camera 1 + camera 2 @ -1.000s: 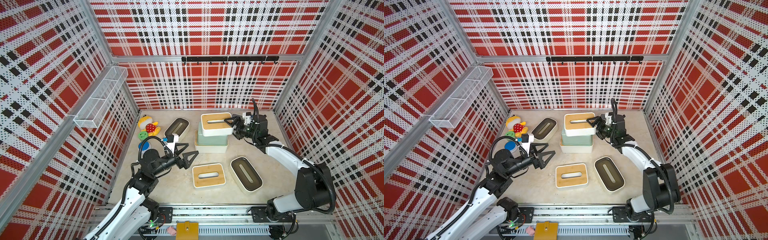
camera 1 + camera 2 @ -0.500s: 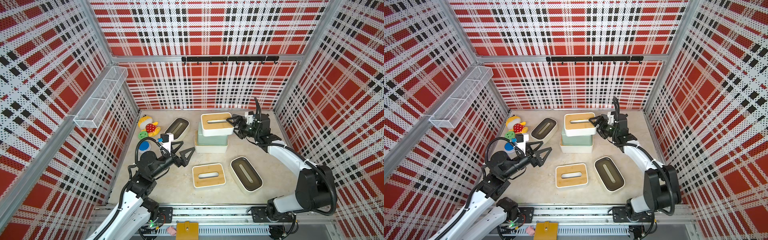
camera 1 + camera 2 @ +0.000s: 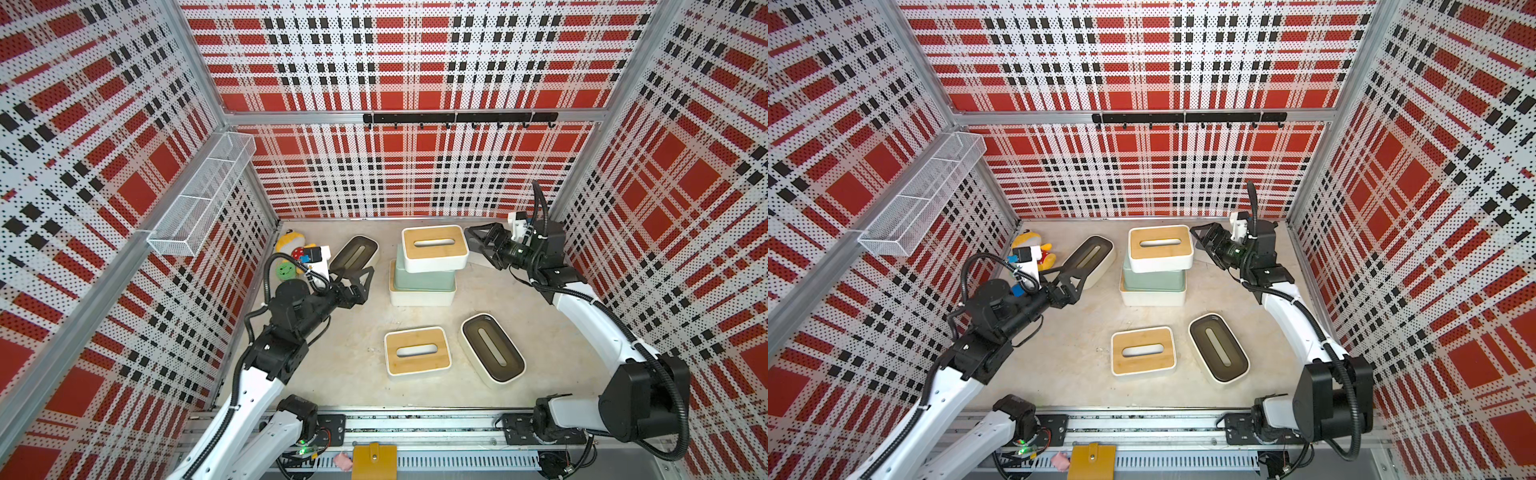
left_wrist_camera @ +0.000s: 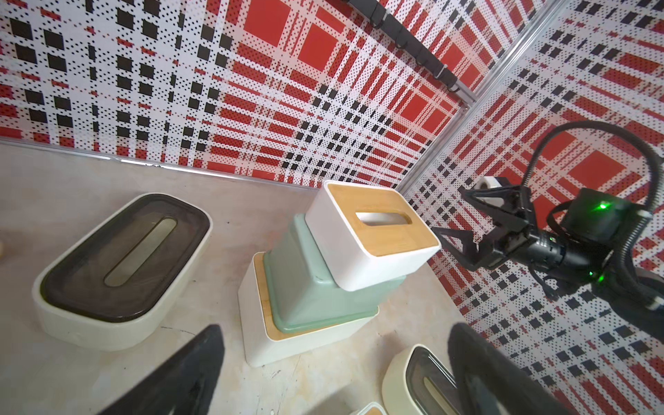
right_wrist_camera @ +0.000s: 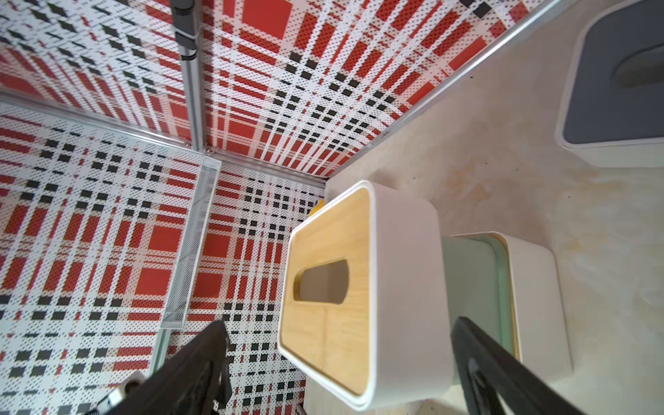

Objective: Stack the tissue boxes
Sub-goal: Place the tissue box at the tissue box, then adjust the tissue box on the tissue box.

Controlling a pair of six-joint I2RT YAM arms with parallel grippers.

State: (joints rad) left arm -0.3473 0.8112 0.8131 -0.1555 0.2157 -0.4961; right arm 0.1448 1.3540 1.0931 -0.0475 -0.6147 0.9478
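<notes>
Since the white wood-lidded rectangular tissue box [image 3: 434, 249] already sits stacked on the squarer mint-green box [image 3: 424, 279] just ahead, the right gripper [image 3: 478, 247] hangs wide, empty.

Light is bright, even and diffuse, falling from overhead; the pale tabletop [image 3: 345, 374] carries only faint, soft-edged shadows beside the tissue boxes [image 3: 417, 353]. The wood-lidded top box [image 4: 388, 266] throws mild shade on the mint-green box [image 4: 309, 280] beneath it. Glare is slight: the dark olive lid [image 4: 82, 273] shows a dull sheen. In both top views wide-angle distortion bows the plaid walls [image 3: 415, 62] toward the edges. In the wrist views the fingers [image 4: 179, 377] of the left gripper [image 4: 336, 326] and those of the right gripper [image 5: 337, 321] loom dark and blurred in the foreground. A green indicator light [image 4: 603, 206] blooms slightly.
</notes>
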